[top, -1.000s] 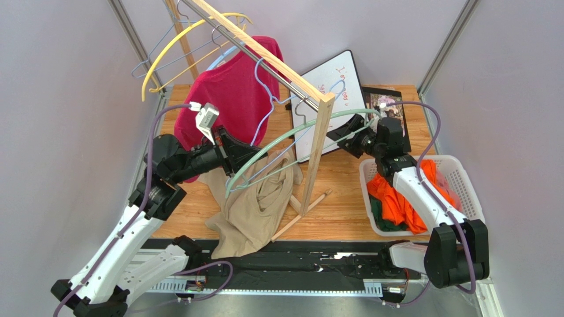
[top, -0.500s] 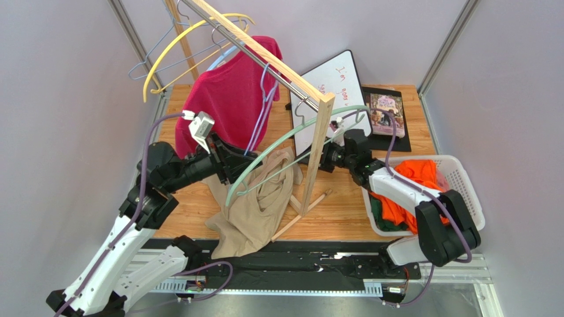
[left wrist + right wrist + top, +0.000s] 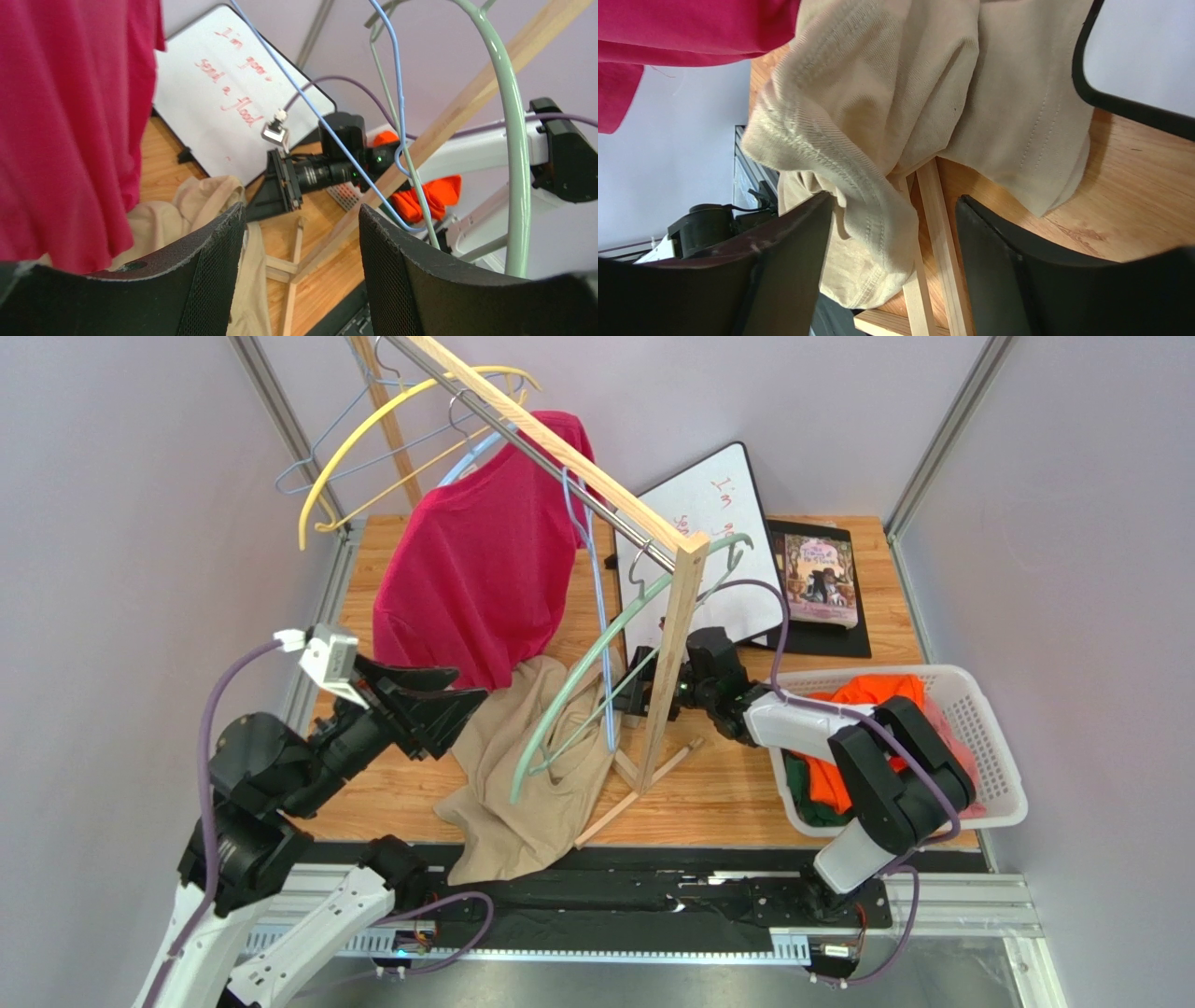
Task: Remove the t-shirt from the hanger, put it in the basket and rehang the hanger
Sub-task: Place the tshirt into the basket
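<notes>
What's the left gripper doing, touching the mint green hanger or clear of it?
Apart. The top external view shows the open left gripper short of the mint green hanger, with a strip of beige t-shirt visible between them.

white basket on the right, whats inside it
An orange garment and a dark green one lie in the white basket. The right arm crosses it, and the clothes cover the bottom, so anything beneath is hidden.

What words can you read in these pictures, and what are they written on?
"I'm gonna send a flood": red handwriting across two lines on the whiteboard; the end of "gonna" is hard to make out.
Cover of the book: it has print, but it is too small and blurred to read.
</notes>
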### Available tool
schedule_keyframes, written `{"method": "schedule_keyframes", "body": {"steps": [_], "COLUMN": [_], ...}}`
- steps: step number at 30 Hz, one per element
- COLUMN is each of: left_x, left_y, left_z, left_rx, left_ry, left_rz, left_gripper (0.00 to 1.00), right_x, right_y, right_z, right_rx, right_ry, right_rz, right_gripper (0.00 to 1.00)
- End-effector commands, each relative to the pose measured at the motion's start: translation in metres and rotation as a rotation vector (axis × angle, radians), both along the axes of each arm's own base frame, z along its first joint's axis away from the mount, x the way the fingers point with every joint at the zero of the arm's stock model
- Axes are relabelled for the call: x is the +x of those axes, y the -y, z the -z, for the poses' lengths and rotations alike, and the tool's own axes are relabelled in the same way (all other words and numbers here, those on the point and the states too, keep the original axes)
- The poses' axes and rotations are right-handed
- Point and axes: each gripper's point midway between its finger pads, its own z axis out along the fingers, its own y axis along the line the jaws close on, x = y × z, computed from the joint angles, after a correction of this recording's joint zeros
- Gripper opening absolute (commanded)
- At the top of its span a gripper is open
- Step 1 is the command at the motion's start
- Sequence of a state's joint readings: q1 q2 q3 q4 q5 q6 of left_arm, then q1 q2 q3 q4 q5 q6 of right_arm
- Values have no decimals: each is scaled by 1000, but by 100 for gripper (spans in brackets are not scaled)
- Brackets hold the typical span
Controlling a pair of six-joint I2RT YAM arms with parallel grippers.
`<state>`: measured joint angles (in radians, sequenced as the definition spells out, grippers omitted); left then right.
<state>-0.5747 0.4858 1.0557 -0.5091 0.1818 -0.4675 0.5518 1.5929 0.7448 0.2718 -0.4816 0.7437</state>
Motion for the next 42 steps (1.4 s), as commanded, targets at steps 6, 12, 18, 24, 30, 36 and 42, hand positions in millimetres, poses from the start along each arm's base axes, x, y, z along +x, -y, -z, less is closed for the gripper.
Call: {"method": "schedule_keyframes", "body": {"steps": [6,12,18,24,30,36,42], "left_x": [-6,-9,-8,-2,2,-1,-3], "left_y": [-58,-75,-90,-87,-80,-76,-75], "left_z": [-4,2,2,-1,2,4,7], "left_rx": [-57,-52,-57,-42,-18,-11,5], "left_ry": [51,36,46,67,68,68,66], "left_rz": [-257,-331,-403,-406,-383,-354,-342], "left_gripper": [66,64,64,64,63,63,63], "right_x": [13,22,27,13,-5,-20,-41], "right_y": [-14,17,113,213,271,296,295], "right_z": [-7,-37,-124,-197,-301,-397,-465], "right_rx": [40,61,6,-5,16,127,133], "right_ry": [70,112,255,338,501,624,750], "right_rz": [22,116,360,634,819,916,935], "right_gripper": [42,0,0,0,0,0,0]}}
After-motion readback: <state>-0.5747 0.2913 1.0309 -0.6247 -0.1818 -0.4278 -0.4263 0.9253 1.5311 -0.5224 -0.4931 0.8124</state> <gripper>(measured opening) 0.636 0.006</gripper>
